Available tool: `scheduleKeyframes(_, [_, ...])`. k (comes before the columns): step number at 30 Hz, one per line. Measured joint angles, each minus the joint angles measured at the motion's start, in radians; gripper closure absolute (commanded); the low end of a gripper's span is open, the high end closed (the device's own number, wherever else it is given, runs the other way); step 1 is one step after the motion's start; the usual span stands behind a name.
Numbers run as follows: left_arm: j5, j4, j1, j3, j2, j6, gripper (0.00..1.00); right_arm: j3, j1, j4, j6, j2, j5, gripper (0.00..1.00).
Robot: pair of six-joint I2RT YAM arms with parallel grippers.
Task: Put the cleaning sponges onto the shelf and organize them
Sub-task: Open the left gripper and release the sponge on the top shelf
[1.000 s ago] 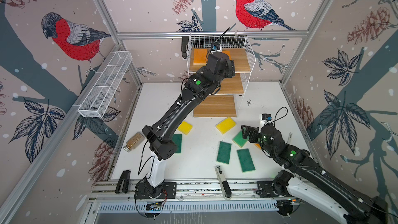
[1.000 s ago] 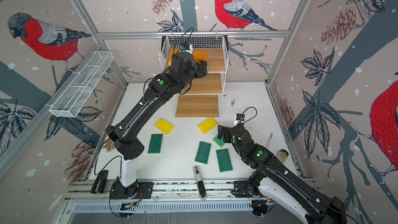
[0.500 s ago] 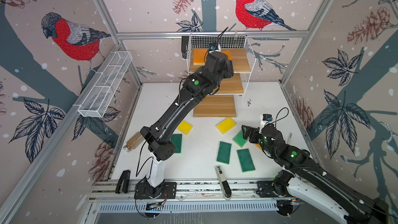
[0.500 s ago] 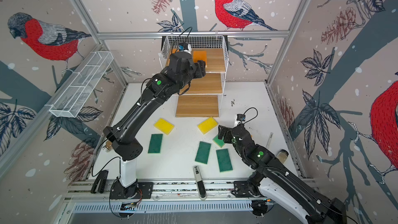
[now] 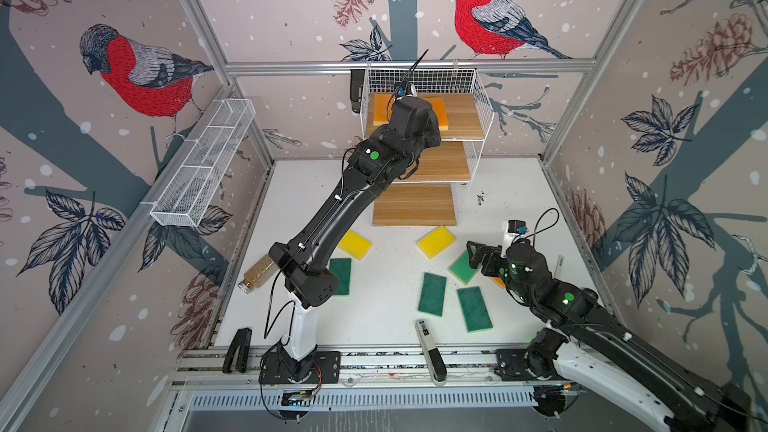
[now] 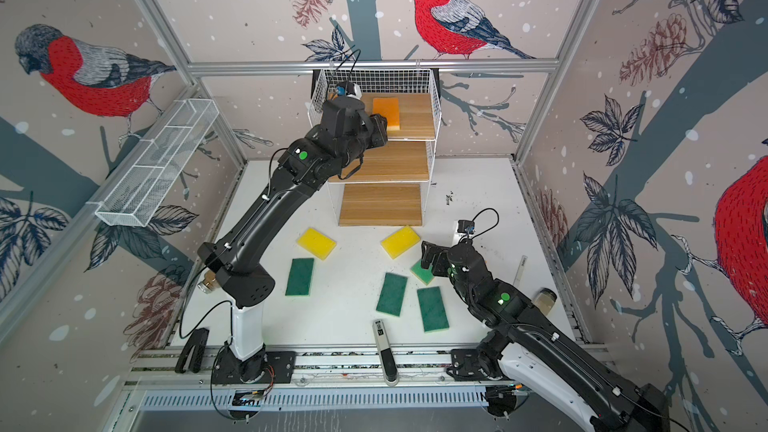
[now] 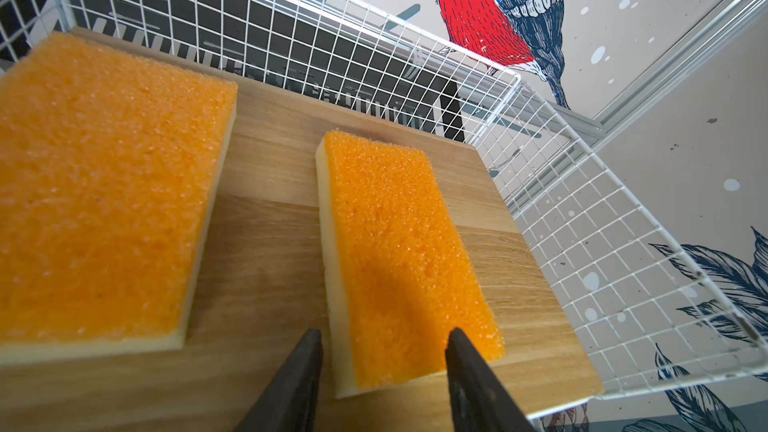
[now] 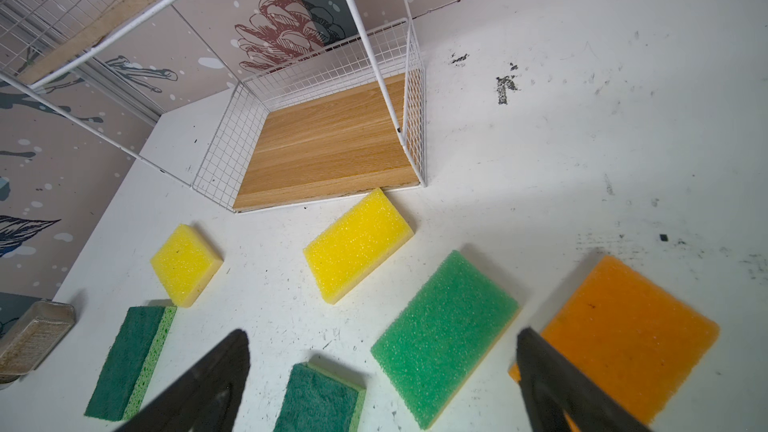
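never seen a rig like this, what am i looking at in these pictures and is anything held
Two robot arms work at a white table, each ending in a two-fingered gripper. Two pictures look down from overhead and nearly match; the other two come from cameras on the arms' wrists. The left gripper is over the top board of the shelf, jaws apart at the end of an orange sponge lying flat beside a second orange sponge; I see no firm grip. The right gripper hangs open and empty above the table, where two yellow sponges, four green sponges and a third orange sponge lie.
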Motion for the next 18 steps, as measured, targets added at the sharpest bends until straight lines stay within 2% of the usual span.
scheduleKeyframes(2, [0.001,0.002,0.001,0.002,0.003,-0.003,0.57,0.0,0.0,0.0,0.001,-0.002,0.0,0.0])
scheduleKeyframes(8, [0.023,0.007,0.014,0.004,0.009,-0.011,0.74,0.0,0.0,0.0,0.003,-0.008,0.0,0.01])
scheduleKeyframes(14, [0.022,0.008,0.017,0.005,0.009,-0.026,0.82,0.0,0.0,-0.001,0.003,-0.014,0.0,0.01])
scheduleKeyframes(18, [0.013,0.013,0.017,0.003,0.007,-0.026,0.84,0.0,0.0,-0.007,0.004,-0.022,0.0,0.01])
